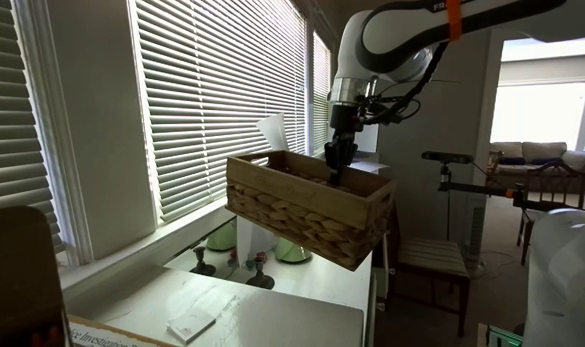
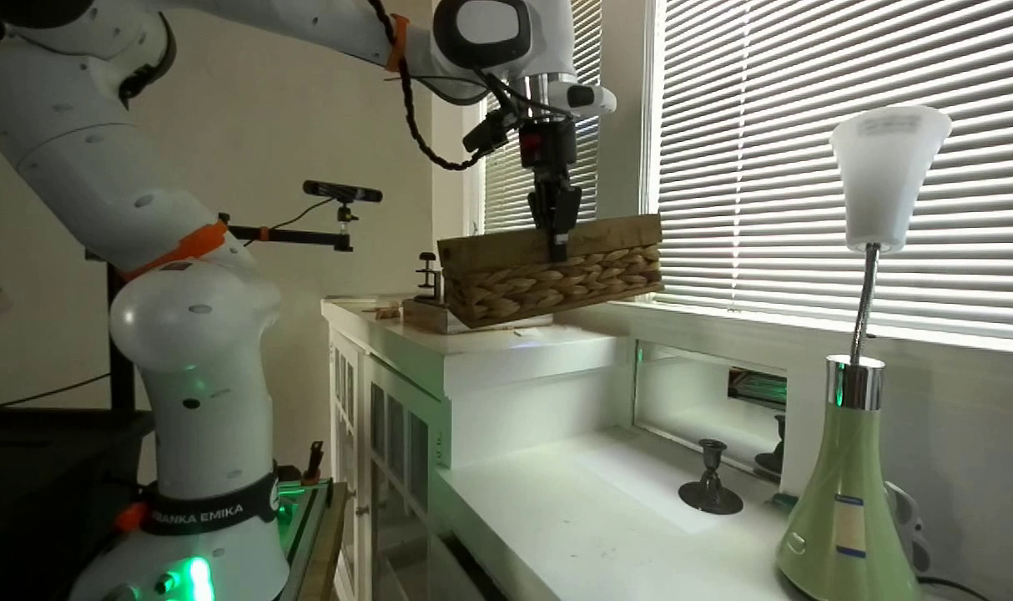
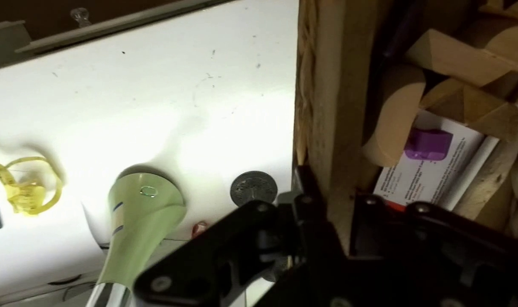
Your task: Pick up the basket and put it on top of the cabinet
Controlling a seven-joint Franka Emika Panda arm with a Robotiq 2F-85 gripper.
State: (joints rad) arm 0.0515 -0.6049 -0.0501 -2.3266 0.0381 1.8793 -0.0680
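Note:
The basket (image 1: 297,212), a woven tan box with a wooden rim, hangs tilted in the air in both exterior views; it also shows here (image 2: 607,271). My gripper (image 1: 336,176) points down and is shut on one long side wall, one finger inside and one outside (image 2: 558,242). In the wrist view the basket's rim (image 3: 340,106) lies between the fingers (image 3: 327,200). Wooden blocks, a purple item (image 3: 429,144) and a printed paper lie inside the basket. The white cabinet has a raised top (image 2: 390,338) and a lower top (image 2: 548,509). The basket is above it, touching nothing visible below.
A green lamp (image 2: 849,501) and dark candle holder (image 2: 711,488) stand on the lower top. A yellow tape measure (image 3: 26,196) lies there. The raised top bears a wooden block (image 2: 427,317) and a white pad (image 1: 191,323). Window blinds (image 1: 225,86) run alongside.

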